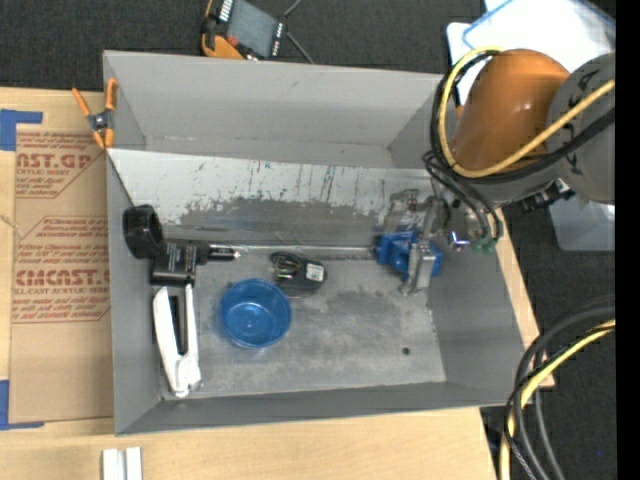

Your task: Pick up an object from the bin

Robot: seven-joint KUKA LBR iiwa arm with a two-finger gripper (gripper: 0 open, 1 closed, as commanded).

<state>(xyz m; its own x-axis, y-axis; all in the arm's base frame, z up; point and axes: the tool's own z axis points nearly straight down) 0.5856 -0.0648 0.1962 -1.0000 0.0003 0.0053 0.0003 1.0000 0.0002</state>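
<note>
My gripper [420, 264] is low at the right end of the bin, close to the right wall. A small blue blocky thing [396, 251] lies right against its left side, touching it. Whether the gripper is closed on that blue thing is hidden by its own body. A small black and silver object [298, 270] lies on the floor to the left of it, well apart.
A blue round dish [255, 313] sits left of centre. A white and black hand tool [174, 340] lies along the left wall. Behind it is a black knobbed tool [148, 232] with a thin metal rod [290, 252] running right. The orange-covered arm hangs over the right rim.
</note>
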